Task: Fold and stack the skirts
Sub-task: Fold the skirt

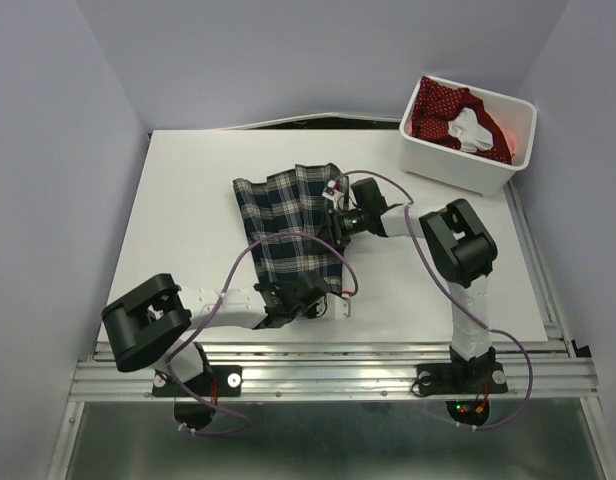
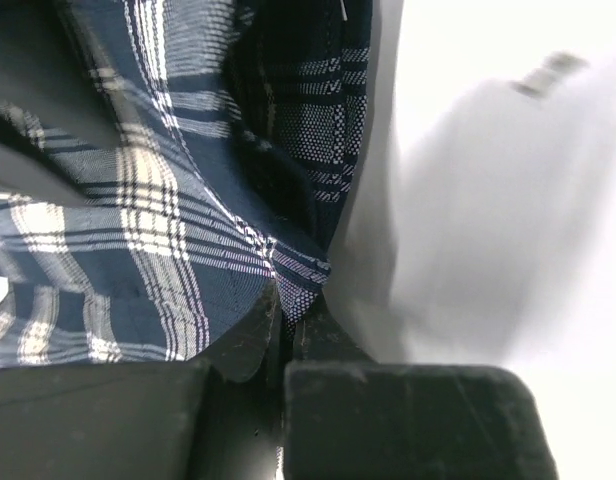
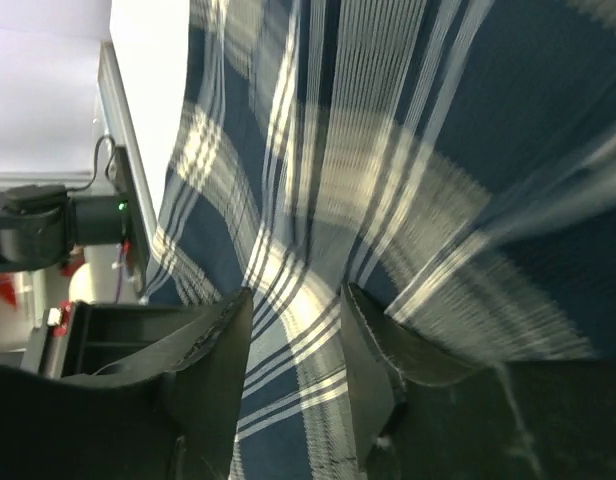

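The plaid skirt point(image 1: 288, 215) lies spread on the white table point(image 1: 188, 200), partly folded, its near part bunched up. My left gripper point(image 1: 310, 296) is at its near right corner; in the left wrist view it point(image 2: 286, 300) is shut on a fold of the plaid cloth point(image 2: 158, 220). My right gripper point(image 1: 338, 226) is at the skirt's right edge; in the right wrist view it point(image 3: 296, 310) is open, jaws apart over the plaid cloth point(image 3: 388, 150). The red dotted skirt point(image 1: 443, 105) lies crumpled in the white bin point(image 1: 458, 165).
The bin stands at the table's back right corner, with a white cloth piece point(image 1: 470, 130) inside it. Grey walls close in the left, back and right. A metal rail point(image 1: 328, 375) runs along the near edge by the arm bases.
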Tool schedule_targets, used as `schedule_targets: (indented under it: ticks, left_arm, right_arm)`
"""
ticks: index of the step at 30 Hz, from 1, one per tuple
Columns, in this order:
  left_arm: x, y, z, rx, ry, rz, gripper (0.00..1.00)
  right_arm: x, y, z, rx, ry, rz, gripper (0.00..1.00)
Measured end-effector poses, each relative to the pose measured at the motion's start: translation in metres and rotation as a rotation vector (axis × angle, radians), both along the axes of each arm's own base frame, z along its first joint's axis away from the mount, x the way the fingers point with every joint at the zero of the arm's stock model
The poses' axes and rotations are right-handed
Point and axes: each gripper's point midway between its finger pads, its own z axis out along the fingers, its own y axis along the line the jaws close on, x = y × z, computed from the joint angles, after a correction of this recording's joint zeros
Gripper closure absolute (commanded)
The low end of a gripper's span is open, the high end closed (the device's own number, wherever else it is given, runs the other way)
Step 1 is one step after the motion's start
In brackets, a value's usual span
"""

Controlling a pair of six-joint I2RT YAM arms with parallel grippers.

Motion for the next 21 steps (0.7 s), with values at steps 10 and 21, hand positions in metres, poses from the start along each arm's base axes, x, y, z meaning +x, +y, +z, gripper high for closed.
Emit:
schedule_targets:
  ticks: [10, 21]
  left_arm:
    - [-0.033, 0.005, 0.002, -0.017, 0.166, -0.007, 1.0]
    - [-0.068, 0.0, 0.02, -0.038, 0.347, -0.077, 1.0]
  right_arm:
    - [0.112, -0.016, 0.096, 0.109, -0.274, -0.039, 0.45]
    - [0.113, 0.01, 0.012, 0.15, -0.047, 0.009, 0.46]
